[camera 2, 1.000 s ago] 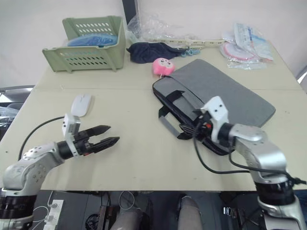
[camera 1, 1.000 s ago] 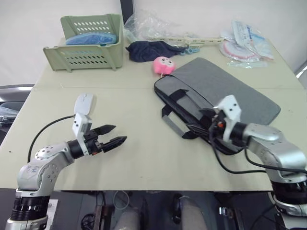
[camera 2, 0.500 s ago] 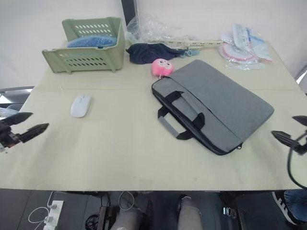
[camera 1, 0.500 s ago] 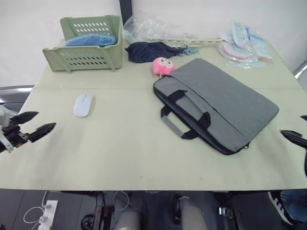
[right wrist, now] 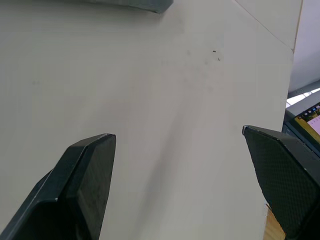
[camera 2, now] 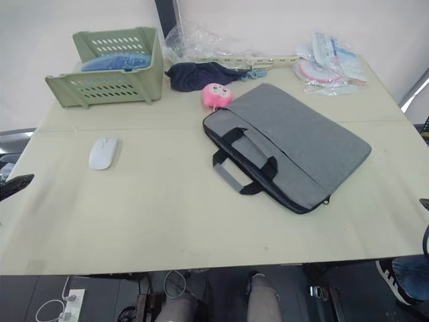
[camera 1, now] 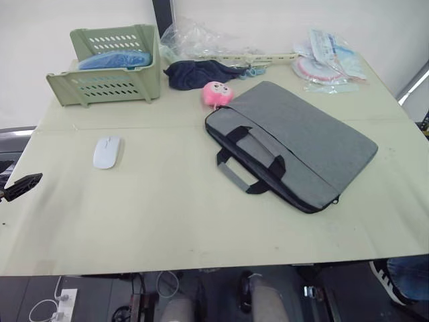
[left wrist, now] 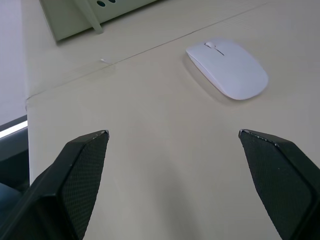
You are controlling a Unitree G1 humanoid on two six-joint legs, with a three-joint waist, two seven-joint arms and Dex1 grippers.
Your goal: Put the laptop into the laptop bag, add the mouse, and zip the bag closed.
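Note:
The grey laptop bag lies flat at the table's right middle, its black handles folded toward the centre. The laptop is hidden. The white mouse rests on the table at the left, apart from the bag. My left gripper is open at the table's left edge, with the mouse a short way ahead of it; one finger shows at the edge. My right gripper is open over bare table near the right edge, below the bag's corner, holding nothing.
A green basket with a blue item stands at the back left. A dark cloth, a pink plush toy, clear plastic bags and packets line the back edge.
Both arms have drawn back from over the table to its left and right edges. The right gripper has left the bag's front corner. The camera has shifted a little.

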